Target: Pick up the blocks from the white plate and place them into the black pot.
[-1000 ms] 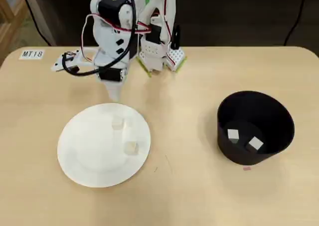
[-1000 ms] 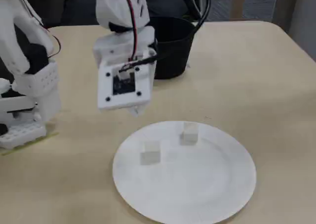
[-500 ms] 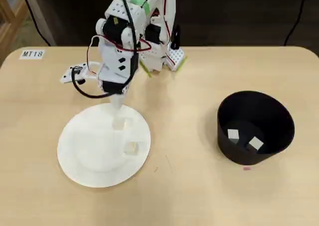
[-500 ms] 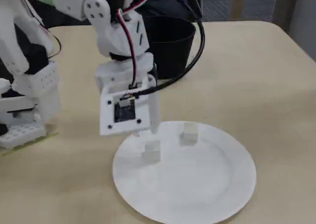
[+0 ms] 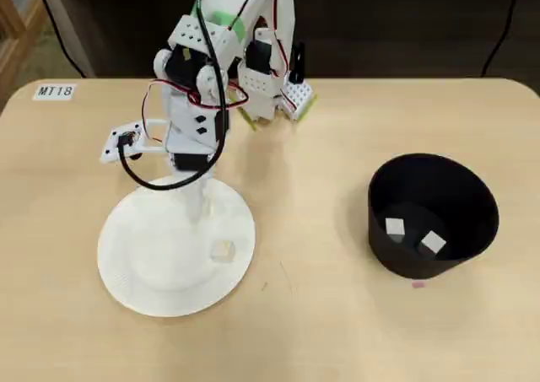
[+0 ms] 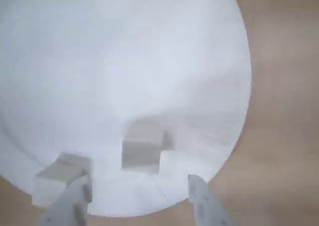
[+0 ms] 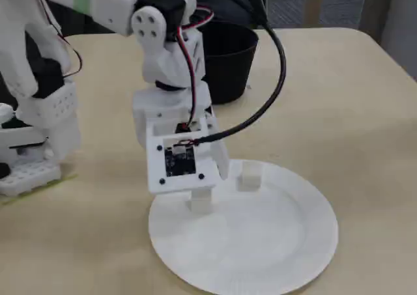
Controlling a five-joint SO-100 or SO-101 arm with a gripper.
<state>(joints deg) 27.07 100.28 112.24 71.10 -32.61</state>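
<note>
Blocks were split between the two vessels: two of them (image 5: 394, 227) lay on the floor of the black pot (image 5: 456, 188), and two sat on the white plate (image 5: 135, 272). The plate served as the landmark here, with the pot well off to its right in the overhead view and the arm's base beyond its far edge.

The gripper (image 6: 139, 198) hung low over the plate's near rim in the wrist view, its jaws spread apart and holding nothing. One plate block (image 6: 141, 146) sat just ahead of the gap between the fingertips, slightly toward the plate's centre. The other plate block (image 6: 60, 178) rested at the plate's edge, right beside the left finger (image 6: 75, 198), close enough that contact could not be ruled out.

In the fixed view the gripper body hid most of the nearer block (image 7: 201, 200), while the second (image 7: 249, 176) stood clear toward the plate's far rim.

The step in hand looked like the approach to a third pick. The next move probably called for a short advance so the block sat squarely between the fingers, then a squeeze, taking care that the left finger did not nudge the neighbouring block off the rim.
</note>
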